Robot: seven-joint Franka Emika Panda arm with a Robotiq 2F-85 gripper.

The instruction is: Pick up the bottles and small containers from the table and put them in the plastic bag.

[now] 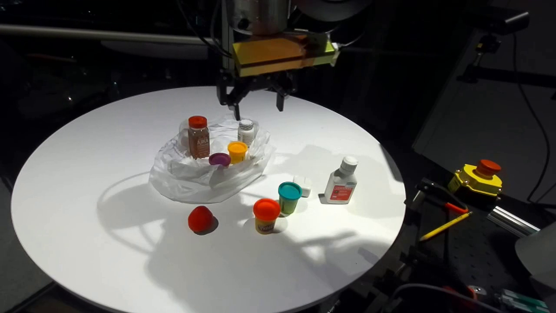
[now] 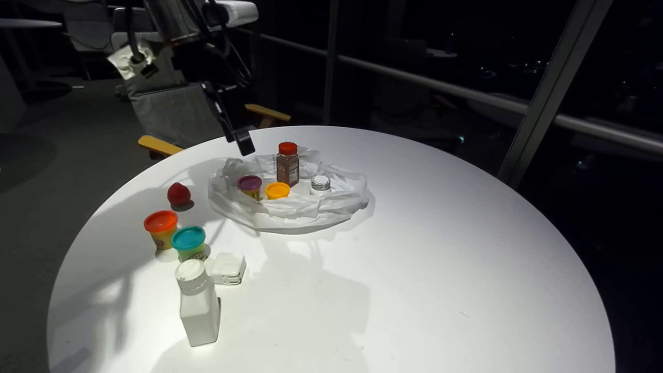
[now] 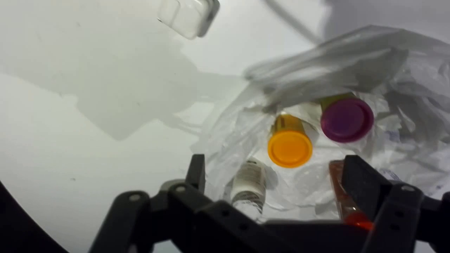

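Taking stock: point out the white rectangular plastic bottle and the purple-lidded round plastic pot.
White rectangular plastic bottle [image 2: 199,308], in an exterior view: body.
Purple-lidded round plastic pot [image 3: 347,119], wrist view: lid.

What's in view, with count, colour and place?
Table: one, white, beneath bag
Plastic bag: one, translucent, on table
Red-capped bottle: one, brown, in bag
Small bottle: one, white, in bag
Orange-lidded pot: one, yellowish, in bag
Purple-lidded pot: one, yellowish, in bag
Red-lidded pot: one, yellow, on table
Teal-lidded pot: one, greenish, on table
Large bottle: one, white, on table
Block: one, white, on table
Rounded object: one, red, on table
Button box: one, yellow, off table
Pencil: one, yellow, off table
Chair: at least one, grey, dim background
Gripper: one, black, open, above bag
Arm: one, silver, overhead
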